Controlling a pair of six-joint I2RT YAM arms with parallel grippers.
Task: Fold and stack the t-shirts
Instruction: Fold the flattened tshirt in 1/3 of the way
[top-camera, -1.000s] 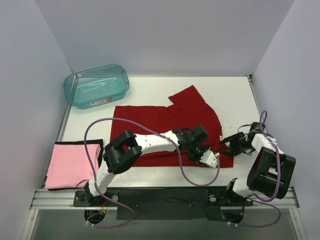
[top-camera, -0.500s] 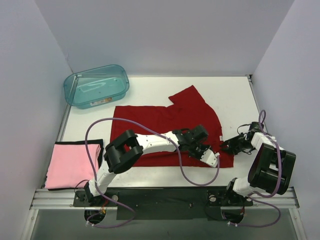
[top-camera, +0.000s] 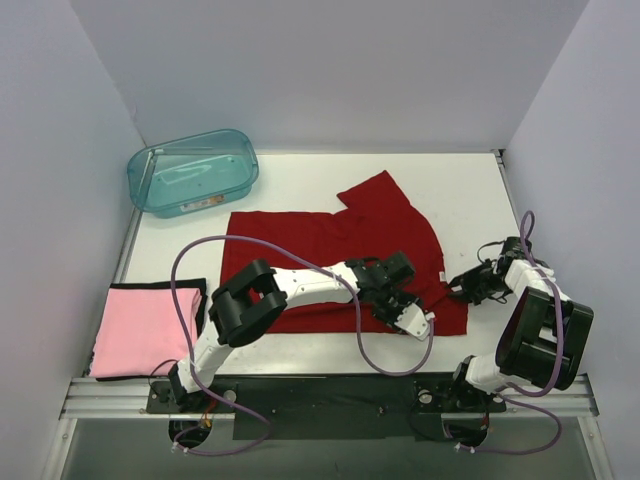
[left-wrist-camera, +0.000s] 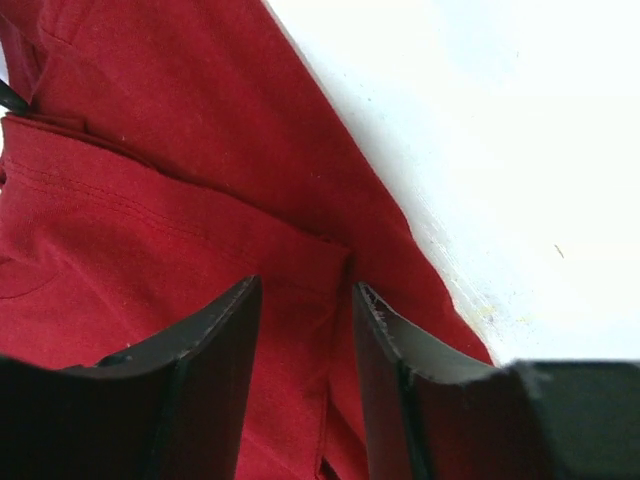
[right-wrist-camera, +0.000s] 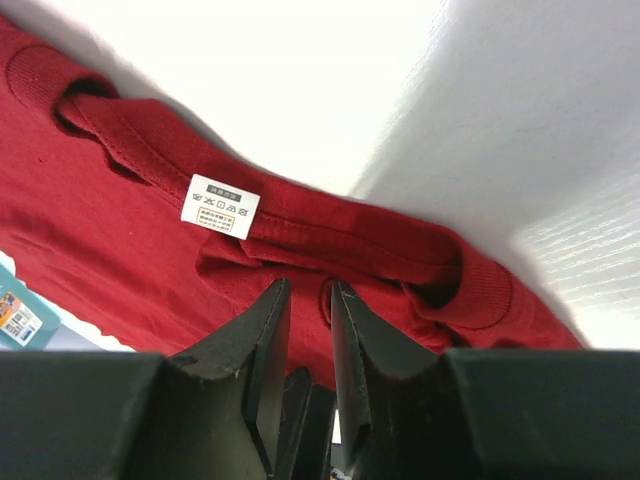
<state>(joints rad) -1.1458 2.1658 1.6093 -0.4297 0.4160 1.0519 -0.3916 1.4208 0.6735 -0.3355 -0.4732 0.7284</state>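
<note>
The dark red t-shirt (top-camera: 320, 245) lies spread on the white table, one sleeve pointing to the back. Its white neck label (top-camera: 441, 275) is at its right edge and also shows in the right wrist view (right-wrist-camera: 220, 206). My right gripper (top-camera: 464, 289) is at that edge, its jaws (right-wrist-camera: 309, 287) part open, straddling a fold of red cloth just below the collar (right-wrist-camera: 400, 250). My left gripper (top-camera: 405, 312) is low over the shirt's near right corner. Its jaws (left-wrist-camera: 305, 290) are open and straddle a hem of the cloth (left-wrist-camera: 150, 220). The pale pink t-shirt (top-camera: 145, 330) lies folded at the near left.
A translucent teal tub (top-camera: 192, 170) stands at the back left. A dark cloth edge (top-camera: 200, 290) shows under the pink shirt. Purple cables (top-camera: 190, 260) loop over the table from the left arm. Walls close in left, right and back.
My right gripper has barely moved at the shirt's collar edge and its jaws have narrowed. My left gripper has shifted slightly toward the near right corner.
</note>
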